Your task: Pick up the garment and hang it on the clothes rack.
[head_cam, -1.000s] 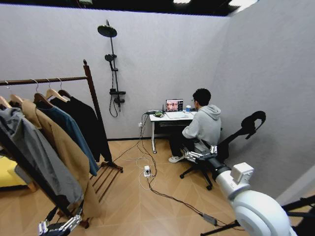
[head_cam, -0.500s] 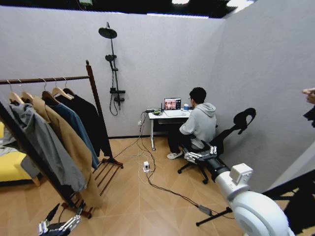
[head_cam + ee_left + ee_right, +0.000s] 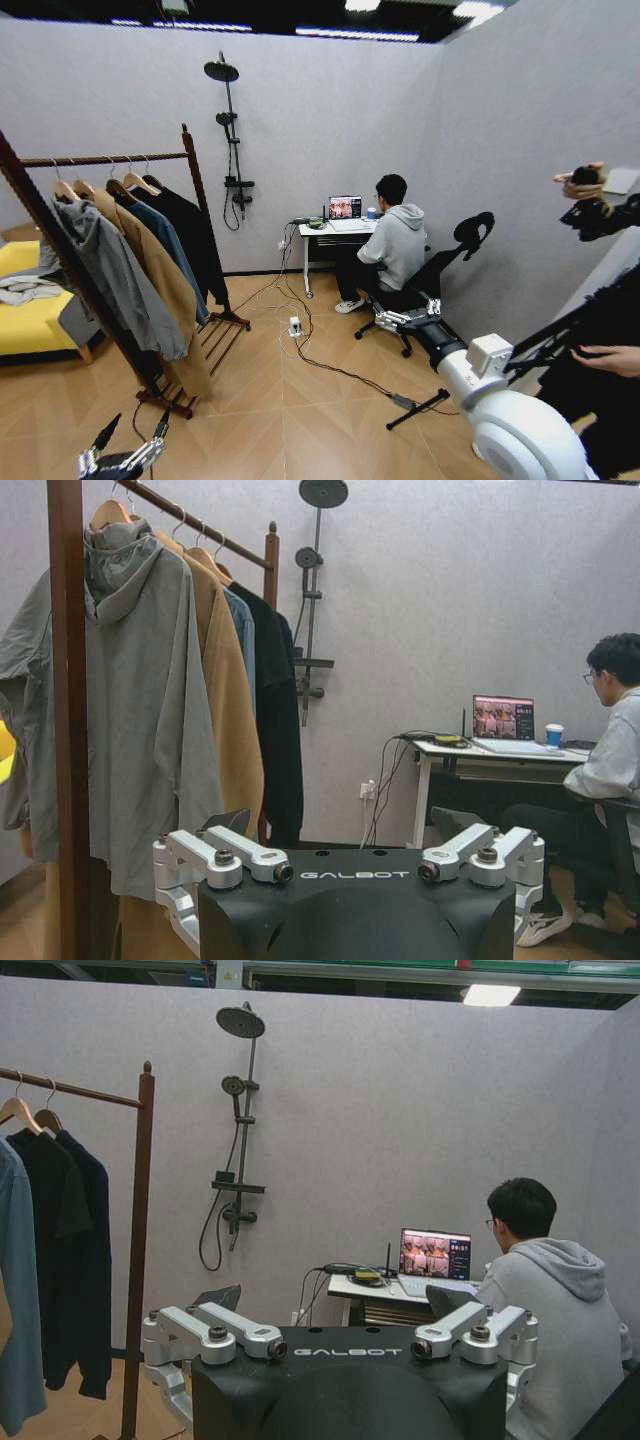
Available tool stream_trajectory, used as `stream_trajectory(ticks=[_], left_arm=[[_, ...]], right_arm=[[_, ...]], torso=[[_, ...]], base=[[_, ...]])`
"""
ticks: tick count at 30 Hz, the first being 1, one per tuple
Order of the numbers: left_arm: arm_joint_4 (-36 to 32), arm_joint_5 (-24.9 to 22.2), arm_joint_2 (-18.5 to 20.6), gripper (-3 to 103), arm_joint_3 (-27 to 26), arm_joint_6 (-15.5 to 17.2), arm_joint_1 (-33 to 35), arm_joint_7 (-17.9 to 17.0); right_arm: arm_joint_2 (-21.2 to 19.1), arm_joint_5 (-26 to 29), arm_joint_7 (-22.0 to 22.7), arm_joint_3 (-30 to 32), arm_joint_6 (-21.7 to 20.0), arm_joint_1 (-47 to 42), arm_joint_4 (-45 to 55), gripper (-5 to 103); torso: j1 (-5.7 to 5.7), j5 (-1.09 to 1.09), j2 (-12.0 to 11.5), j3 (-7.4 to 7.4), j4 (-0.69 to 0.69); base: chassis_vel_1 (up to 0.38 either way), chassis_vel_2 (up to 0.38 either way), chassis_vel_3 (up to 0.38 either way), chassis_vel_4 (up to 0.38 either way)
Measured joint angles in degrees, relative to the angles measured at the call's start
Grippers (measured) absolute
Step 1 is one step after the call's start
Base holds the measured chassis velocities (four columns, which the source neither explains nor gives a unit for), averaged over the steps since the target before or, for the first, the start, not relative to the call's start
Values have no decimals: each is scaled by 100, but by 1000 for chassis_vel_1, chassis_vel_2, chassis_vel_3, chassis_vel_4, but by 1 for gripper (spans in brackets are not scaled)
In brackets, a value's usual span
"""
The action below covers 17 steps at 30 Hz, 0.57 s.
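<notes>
1. The clothes rack (image 3: 195,190) stands to the robot's left, its rod already crowded with hung coats.
2. The garment (image 3: 600,400) looks to be the pale grey cloth on the yellow sofa at the left, well apart from both grippers. Its hanger and lettering cannot be made out.
3. As a long jacket, it is probably soft and floppy with moderate weight. The cloth would sag and slip, so the stiff hanger near the hook seems the best place to hold it.
4. The right gripper (image 3: 405,315) hovers low ahead, fingers spread wide and empty.
5. The left gripper (image 3: 132,430) sits low near the rack's base, fingers likewise wide apart and holding nothing.
</notes>
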Motion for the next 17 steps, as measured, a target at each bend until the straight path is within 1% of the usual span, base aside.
stream_trajectory(ticks=[3,6,17], left_arm=[[0,0,0,100,0,0,0,0],[0,-1,0,100,0,0,0,0],[0,0,0,100,0,0,0,0]], right_arm=[[10,-11,1,-5,-1,-9,0,100],[15,-12,2,-5,-2,-17,0,100],[14,-14,2,4,-8,-24,0,100]], torso=[[0,-5,0,-1,1],[1,-2,0,0,1],[-1,-4,1,-1,1]], base=[[148,-149,-148,162],[168,-157,-162,155],[167,-150,-145,157]])
